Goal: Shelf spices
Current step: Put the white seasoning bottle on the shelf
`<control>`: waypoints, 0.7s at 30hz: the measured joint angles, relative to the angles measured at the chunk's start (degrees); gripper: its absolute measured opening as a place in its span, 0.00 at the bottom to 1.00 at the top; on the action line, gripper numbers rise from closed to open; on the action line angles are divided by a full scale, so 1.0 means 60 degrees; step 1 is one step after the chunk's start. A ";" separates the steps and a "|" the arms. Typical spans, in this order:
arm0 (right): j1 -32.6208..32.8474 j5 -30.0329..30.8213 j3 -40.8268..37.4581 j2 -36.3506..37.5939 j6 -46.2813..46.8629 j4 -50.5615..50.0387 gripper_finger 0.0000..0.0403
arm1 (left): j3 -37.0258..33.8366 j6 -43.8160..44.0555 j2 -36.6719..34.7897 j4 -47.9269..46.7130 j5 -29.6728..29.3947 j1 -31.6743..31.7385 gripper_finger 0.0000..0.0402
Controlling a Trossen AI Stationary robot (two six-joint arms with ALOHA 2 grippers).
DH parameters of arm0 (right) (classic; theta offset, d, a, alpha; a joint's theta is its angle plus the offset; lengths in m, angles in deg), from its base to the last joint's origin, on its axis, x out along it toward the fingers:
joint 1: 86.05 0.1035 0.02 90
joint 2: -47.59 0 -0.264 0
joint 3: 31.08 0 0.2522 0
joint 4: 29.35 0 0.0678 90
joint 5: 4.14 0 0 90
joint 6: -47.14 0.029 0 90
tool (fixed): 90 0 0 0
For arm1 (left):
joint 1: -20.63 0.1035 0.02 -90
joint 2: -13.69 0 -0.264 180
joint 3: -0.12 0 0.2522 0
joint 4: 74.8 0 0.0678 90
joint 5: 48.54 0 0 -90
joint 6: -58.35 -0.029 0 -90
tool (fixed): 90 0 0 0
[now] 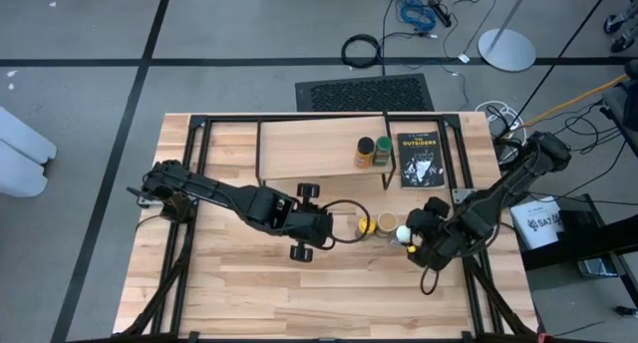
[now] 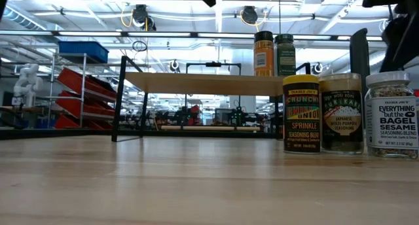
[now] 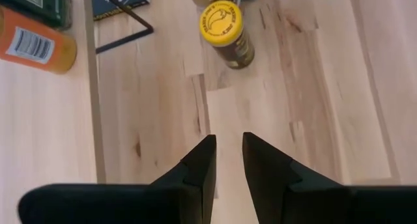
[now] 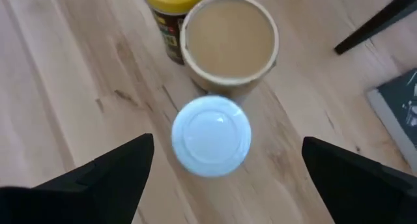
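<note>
Three spice jars stand upright in a row on the table: yellow lid point(image 1: 367, 224) point(image 2: 301, 114), tan lid point(image 1: 387, 223) point(image 4: 228, 38), white lid point(image 1: 403, 233) point(image 4: 211, 135). Two more, one with orange contents point(image 1: 365, 152) point(image 2: 264, 53) and one with a green lid point(image 1: 383, 152) point(image 2: 284, 55), stand on the shelf point(image 1: 309, 149) point(image 2: 209, 83). My right gripper point(image 4: 228, 162) is open above the white-lid jar, a finger on each side, touching nothing. My left gripper point(image 3: 228, 149) point(image 1: 329, 223) hovers left of the yellow-lid jar point(image 3: 221, 22), its fingers close together with only a narrow gap.
A black book point(image 1: 420, 159) lies at the shelf's right end, behind the three jars. The shelf's thin black legs point(image 3: 124, 38) stand near the jars. A black frame runs along the table's edges point(image 1: 189, 134). Bare wood lies toward the near edge point(image 1: 329, 293).
</note>
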 joint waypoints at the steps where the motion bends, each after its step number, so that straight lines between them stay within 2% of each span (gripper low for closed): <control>1: -0.0092 -0.0042 0.0000 -0.0031 -0.0220 0.0126 0.94 | 0.0000 0.0001 0.0000 0.0023 0.0000 -0.0011 0.21; 12: -0.1168 -0.1218 0.0000 -0.0598 -0.2052 0.0812 0.94 | 0.0000 -0.0004 0.0000 0.0454 0.0022 -0.0072 0.21; 17: -0.1548 -0.1361 0.0000 -0.0782 -0.2665 0.0974 0.94 | 0.0000 0.0000 0.0000 0.0455 0.0022 -0.0076 0.21; 21: -0.1821 -0.2004 0.0000 -0.0972 -0.3240 0.1268 0.94 | 0.0000 -0.0004 0.0000 0.0448 0.0022 -0.0108 0.21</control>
